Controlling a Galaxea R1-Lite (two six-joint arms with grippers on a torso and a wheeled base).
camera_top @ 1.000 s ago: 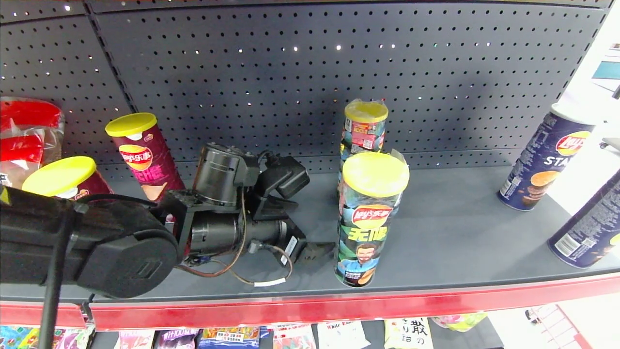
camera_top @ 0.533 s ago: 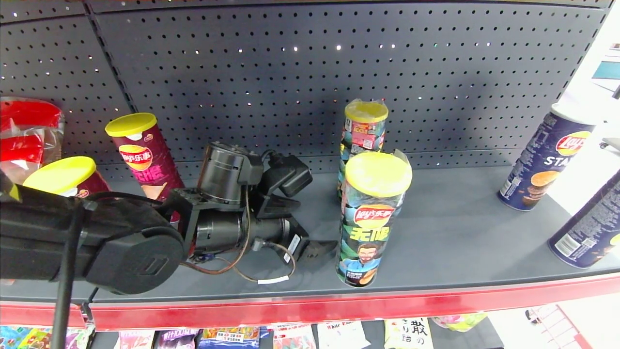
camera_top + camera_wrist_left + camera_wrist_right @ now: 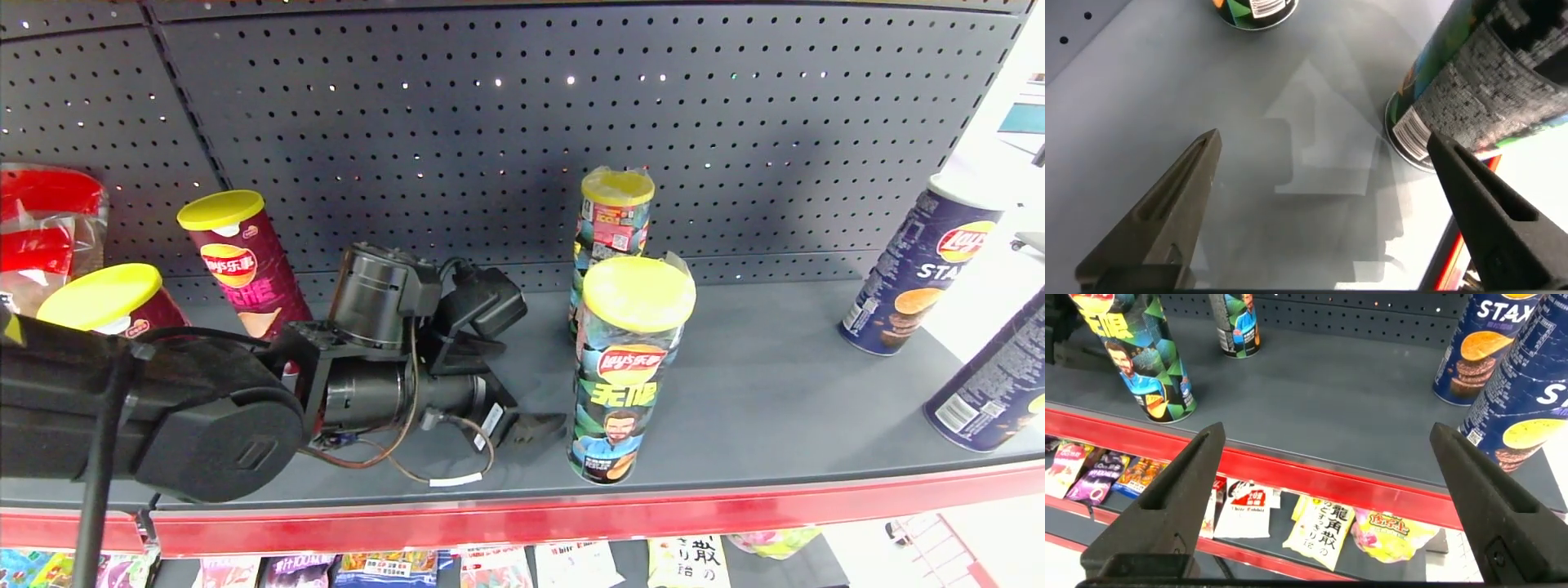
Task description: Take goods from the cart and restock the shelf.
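A green-and-blue chip can with a yellow lid (image 3: pixel 629 367) stands upright near the shelf's front edge. A second can of the same kind (image 3: pixel 614 220) is behind it by the pegboard. My left gripper (image 3: pixel 549 418) lies low on the grey shelf (image 3: pixel 759 408), just left of the front can. In the left wrist view the left gripper (image 3: pixel 1323 139) is open with only bare shelf between its fingers. The front can (image 3: pixel 1470 90) sits just outside one finger (image 3: pixel 1486 212). My right gripper (image 3: pixel 1327 429) is open and empty, out in front of the shelf's red lip (image 3: pixel 1315 474).
Two maroon cans (image 3: pixel 241 261) (image 3: pixel 106 298) and red bags (image 3: pixel 45 220) fill the shelf's left end. Two dark blue cans (image 3: pixel 914 269) (image 3: pixel 992 384) stand at the right. Between the green cans and the blue ones is bare shelf. Snack bags (image 3: pixel 1323 531) hang on the tier below.
The front can has shifted slightly to the right. My left gripper edged toward it, then eased back a little; its fingers stay apart from the can.
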